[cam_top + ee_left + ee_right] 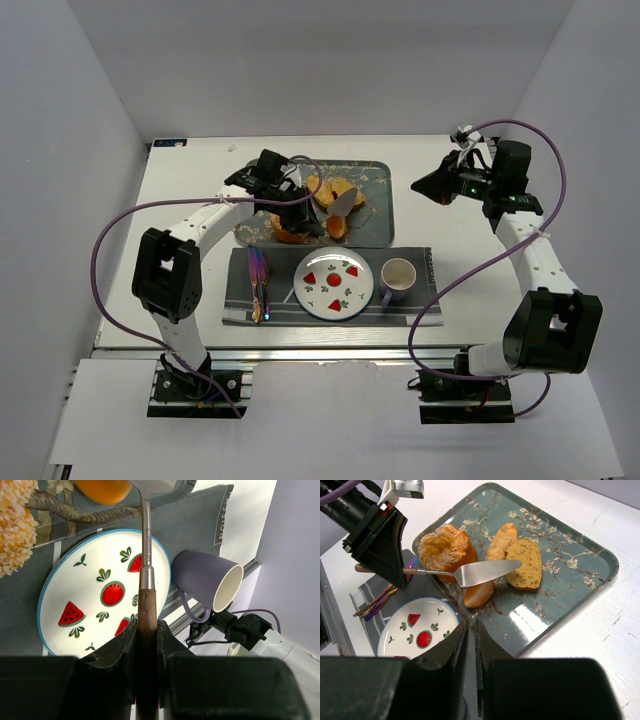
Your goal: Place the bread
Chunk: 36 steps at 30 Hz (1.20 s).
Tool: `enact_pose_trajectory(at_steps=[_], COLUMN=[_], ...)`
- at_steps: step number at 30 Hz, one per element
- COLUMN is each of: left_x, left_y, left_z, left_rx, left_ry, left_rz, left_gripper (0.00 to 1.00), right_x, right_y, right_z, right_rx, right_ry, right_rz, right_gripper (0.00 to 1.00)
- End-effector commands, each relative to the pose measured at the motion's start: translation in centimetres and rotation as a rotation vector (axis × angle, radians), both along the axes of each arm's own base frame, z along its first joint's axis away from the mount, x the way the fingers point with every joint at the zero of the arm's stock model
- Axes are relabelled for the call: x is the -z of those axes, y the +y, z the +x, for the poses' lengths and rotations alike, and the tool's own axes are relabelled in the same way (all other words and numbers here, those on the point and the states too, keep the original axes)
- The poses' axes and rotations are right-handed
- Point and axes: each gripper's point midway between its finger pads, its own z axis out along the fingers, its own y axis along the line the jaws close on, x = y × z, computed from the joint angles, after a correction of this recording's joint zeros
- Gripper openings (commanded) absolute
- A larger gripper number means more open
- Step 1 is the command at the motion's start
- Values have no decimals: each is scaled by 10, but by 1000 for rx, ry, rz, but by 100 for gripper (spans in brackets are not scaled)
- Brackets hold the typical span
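Currently left gripper [147, 630] is clamped on the wooden handle of the cake server [485, 571], blade tip at the edge of the bread [526, 566] lying on the floral tray [580, 580]; right gripper [470, 625] almost closed, empty

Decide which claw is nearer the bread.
Left. The left claw, shut on the spatula, is over the tray's left part; the right claw is beyond the tray's right edge, farther from the bread.
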Motion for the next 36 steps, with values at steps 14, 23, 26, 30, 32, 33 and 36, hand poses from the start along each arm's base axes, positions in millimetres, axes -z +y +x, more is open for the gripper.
enact_pose_trajectory(at_steps=[14, 23, 26, 30, 32, 33, 36], left_x=[-25, 3, 10, 17, 26, 25, 32], left_y=[-20, -28, -33, -37, -39, -41, -41], left_z=[-45, -34, -27, -18, -14, -11, -6], left_rx=[161, 135, 120, 102, 96, 93, 68], left_ry=[4, 44, 55, 60, 71, 63, 75], left_rz=[-41, 24, 55, 105, 127, 126, 158], left_gripper=[0, 0, 0, 0, 0, 0, 0], right_x=[-15, -13, -10, -9, -8, -7, -7], right_y=[0, -2, -3, -3, -4, -4, -5], right_z=[-8, -9, -8, -9, -9, -8, -7], right_rx=[-17, -13, -10, -7, -6, -6, -2], right_ry=[-58, -54, -47, -45, -43, -43, -40], right_rz=[13, 11, 13, 14, 14, 15, 16], right_gripper=[16, 16, 16, 16, 16, 16, 16])
